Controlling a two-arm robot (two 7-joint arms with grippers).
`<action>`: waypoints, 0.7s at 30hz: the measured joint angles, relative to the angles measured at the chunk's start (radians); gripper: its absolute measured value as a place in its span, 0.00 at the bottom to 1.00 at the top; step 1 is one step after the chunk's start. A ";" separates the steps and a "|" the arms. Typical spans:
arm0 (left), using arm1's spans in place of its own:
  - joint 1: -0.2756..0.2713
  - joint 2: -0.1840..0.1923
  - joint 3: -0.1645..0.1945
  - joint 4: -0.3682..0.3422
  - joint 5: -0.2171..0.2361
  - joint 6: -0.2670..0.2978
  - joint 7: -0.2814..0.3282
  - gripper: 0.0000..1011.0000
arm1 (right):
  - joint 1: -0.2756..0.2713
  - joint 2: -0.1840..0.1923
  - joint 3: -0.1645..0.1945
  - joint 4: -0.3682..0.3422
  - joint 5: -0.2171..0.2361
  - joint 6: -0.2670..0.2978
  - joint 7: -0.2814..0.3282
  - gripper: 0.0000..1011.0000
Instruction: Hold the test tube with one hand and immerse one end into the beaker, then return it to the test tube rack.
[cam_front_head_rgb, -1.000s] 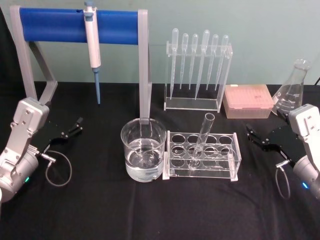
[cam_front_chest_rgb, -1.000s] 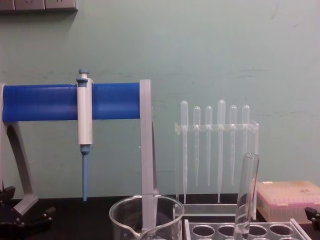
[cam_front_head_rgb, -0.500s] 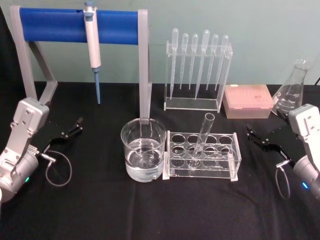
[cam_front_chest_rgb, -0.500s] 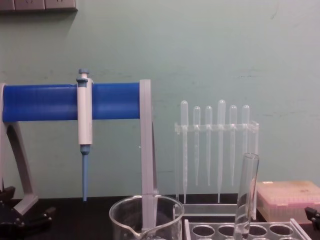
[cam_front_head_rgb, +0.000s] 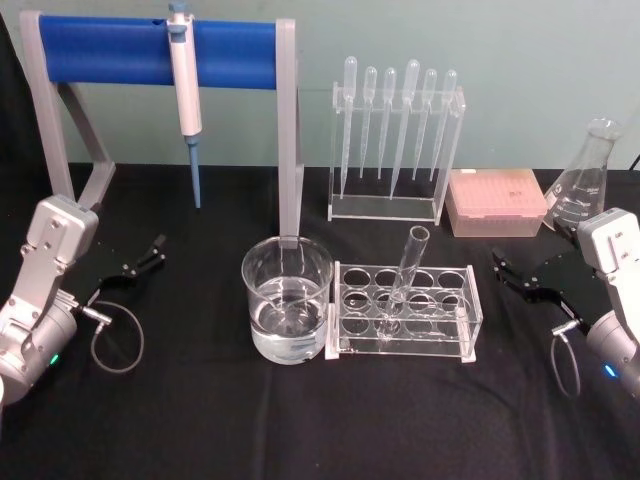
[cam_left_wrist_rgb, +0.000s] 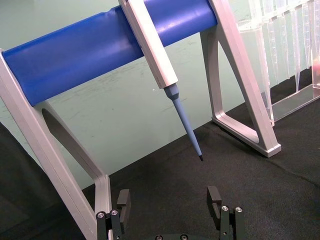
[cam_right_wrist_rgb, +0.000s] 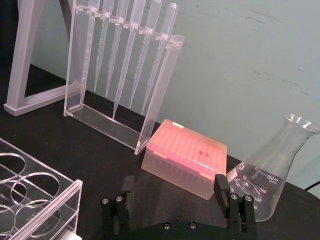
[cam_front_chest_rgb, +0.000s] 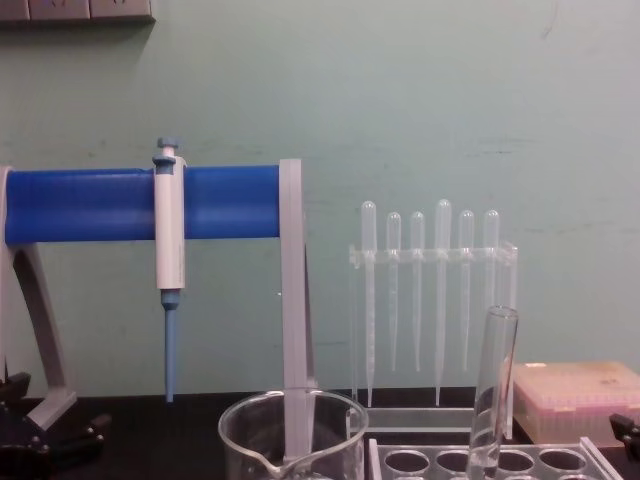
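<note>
The test tube (cam_front_head_rgb: 404, 275) leans in a hole of the clear plastic rack (cam_front_head_rgb: 405, 310) at table centre; its upper part rises in the chest view (cam_front_chest_rgb: 494, 390). Left of the rack stands the beaker (cam_front_head_rgb: 287, 297), holding some clear liquid, its rim visible low in the chest view (cam_front_chest_rgb: 292, 420). My left gripper (cam_front_head_rgb: 143, 258) rests open at the table's left, well away from both. My right gripper (cam_front_head_rgb: 515, 277) rests open at the right, a short way from the rack. In the wrist views both sets of fingers (cam_left_wrist_rgb: 123, 200) (cam_right_wrist_rgb: 126, 186) stand apart with nothing between them.
A blue-barred stand (cam_front_head_rgb: 150, 50) with a hanging micropipette (cam_front_head_rgb: 184, 95) is at the back left. A pipette rack (cam_front_head_rgb: 395, 140), a pink tip box (cam_front_head_rgb: 496, 202) and a conical flask (cam_front_head_rgb: 584, 180) line the back right. Black cloth covers the table.
</note>
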 joint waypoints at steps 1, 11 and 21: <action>0.000 0.000 0.000 0.000 0.000 0.000 0.000 0.99 | 0.000 0.000 0.000 0.000 0.000 0.000 0.000 0.99; 0.000 0.000 0.000 0.000 0.000 0.000 0.000 0.99 | -0.045 0.031 0.059 -0.089 0.041 -0.006 0.034 0.99; 0.000 0.000 0.000 0.000 0.000 0.000 0.000 0.99 | -0.141 0.123 0.163 -0.226 0.207 0.013 0.200 0.99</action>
